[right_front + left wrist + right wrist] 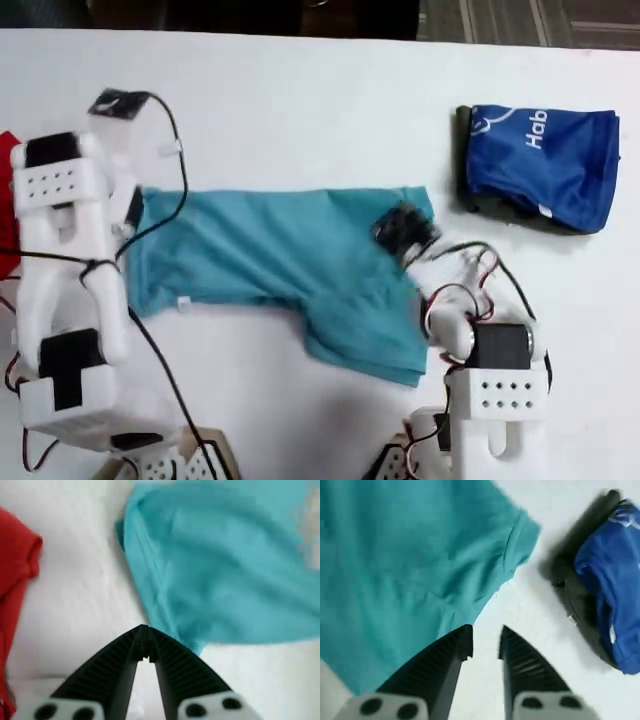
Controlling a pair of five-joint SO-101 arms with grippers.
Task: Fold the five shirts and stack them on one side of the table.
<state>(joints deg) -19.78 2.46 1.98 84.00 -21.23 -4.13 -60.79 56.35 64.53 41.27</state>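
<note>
The teal shirt (280,250) is lying sideways across the middle of the table (300,100). It's partly folded, with a flap sticking out toward the near right. The left gripper (145,645) is sitting right at the shirt's left hem with its jaws pressed together, and as far as I can tell nothing's pinched in them. The right gripper (485,640) is hovering by the shirt's far-right corner, jaws cracked open a bit and gripping nothing.

The blue shirt (545,165) is sitting folded on a dark garment (466,150) at the far right, so I'm guessing that's the stack side. The red shirt (17,555) is waiting over on the left.

If I'm reading it right, the next fold is the step in hand. To do it well, I'd be:
- opening the left jaws first
- pinching all the layers at each end
- lifting low and carrying both ends over together, so the cloth isn't bunching
- tucking in that near-right flap
</note>
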